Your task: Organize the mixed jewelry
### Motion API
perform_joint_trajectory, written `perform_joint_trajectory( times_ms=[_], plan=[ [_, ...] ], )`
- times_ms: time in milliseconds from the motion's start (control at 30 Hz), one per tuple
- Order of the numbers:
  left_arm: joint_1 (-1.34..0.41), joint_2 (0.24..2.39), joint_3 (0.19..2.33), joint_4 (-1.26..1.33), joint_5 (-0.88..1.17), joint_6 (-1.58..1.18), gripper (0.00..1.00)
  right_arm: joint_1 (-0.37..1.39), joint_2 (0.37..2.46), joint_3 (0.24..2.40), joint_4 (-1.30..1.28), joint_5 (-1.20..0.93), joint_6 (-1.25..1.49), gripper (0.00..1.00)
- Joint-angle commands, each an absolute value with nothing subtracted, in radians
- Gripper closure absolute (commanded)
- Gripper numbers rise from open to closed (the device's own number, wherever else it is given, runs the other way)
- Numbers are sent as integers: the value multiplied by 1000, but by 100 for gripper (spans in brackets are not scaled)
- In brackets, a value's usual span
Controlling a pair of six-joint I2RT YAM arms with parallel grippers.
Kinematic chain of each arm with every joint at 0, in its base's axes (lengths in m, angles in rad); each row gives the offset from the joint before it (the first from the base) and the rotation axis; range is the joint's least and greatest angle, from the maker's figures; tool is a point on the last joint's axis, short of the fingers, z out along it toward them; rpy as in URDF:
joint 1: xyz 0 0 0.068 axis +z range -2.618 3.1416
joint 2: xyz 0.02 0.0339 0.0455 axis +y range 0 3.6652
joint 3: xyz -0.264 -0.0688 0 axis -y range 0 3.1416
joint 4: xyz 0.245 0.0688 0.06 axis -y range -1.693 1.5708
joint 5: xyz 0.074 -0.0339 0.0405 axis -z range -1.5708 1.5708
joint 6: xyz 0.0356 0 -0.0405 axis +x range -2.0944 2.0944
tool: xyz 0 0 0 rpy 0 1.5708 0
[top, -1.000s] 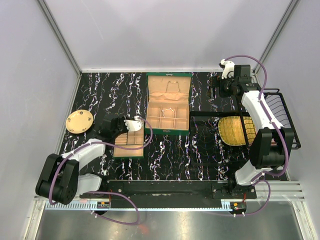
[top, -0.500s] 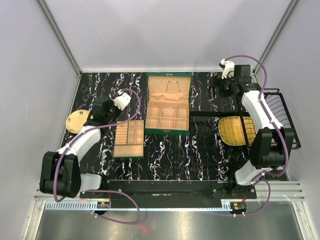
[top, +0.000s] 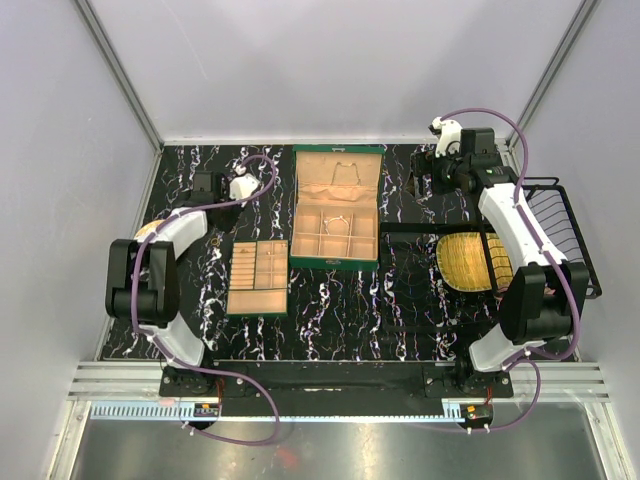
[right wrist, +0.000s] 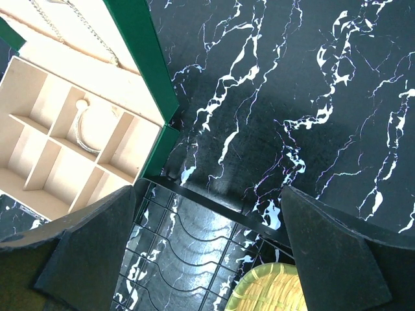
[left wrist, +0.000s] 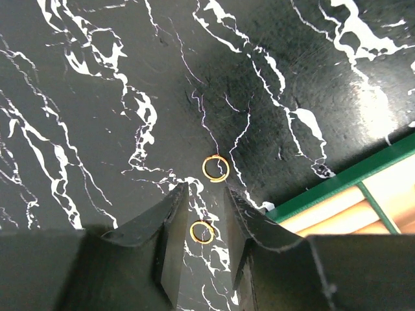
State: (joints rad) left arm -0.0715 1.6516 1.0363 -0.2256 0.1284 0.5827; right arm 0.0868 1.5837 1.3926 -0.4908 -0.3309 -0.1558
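Near the table's point(left wrist: 97, 78) far-left corner, the left tool point(left wrist: 205, 189) sits partly spread astride a gold ring point(left wrist: 202, 231), a second ring point(left wrist: 215, 168) just beyond; the right tool point(right wrist: 209, 191) is spread wide.

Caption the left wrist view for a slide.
Left gripper, open, framing one gold ring, a second gold ring just beyond on the black marbled table, green box at right.

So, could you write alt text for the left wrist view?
A small gold ring lies between the left hand's parted fingers on the black marbled table; a second gold ring lies just beyond. A green box's edge shows at lower right.
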Motion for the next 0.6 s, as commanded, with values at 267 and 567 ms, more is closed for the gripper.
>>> perform_joint_trajectory(
  times_ms=[267, 567],
  plan=[
    [-23, 1781, 1170, -348, 179, 635, 67, 95, 1558, 1408, -469, -318, -181, 0],
    [-8, 1824, 1206, -350, 196, 641, 67, 100, 1565, 1410, -474, -311, -187, 0]
  ],
)
